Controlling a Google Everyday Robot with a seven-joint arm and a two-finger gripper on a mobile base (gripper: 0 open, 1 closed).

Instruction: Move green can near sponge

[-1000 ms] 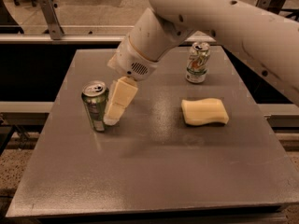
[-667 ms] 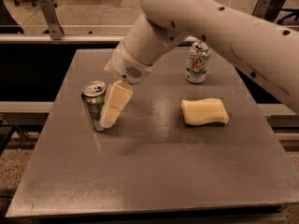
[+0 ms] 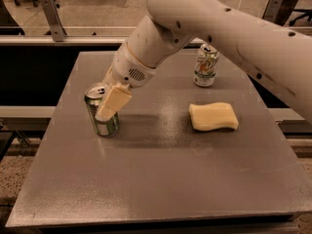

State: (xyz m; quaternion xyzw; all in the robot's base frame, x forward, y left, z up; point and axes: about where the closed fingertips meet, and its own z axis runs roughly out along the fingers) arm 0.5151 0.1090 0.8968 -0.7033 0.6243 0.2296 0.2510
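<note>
The green can (image 3: 103, 115) stands upright on the left part of the grey table (image 3: 161, 179), silver top with pull tab showing. My gripper (image 3: 108, 106) reaches down from the white arm and is at the can; one pale finger (image 3: 113, 101) lies across the can's front. The other finger is hidden behind the can. The pale yellow sponge (image 3: 213, 116) lies flat to the right of the table's middle, well apart from the can.
A white and silver can with a green and red logo (image 3: 205, 66) stands at the back right, behind the sponge. The arm's large white link spans the upper right of the view. A metal rail runs behind the table.
The gripper has moved left and slightly down, closing in on the green can so its finger now overlaps the can's front. The can and sponge have not moved.
</note>
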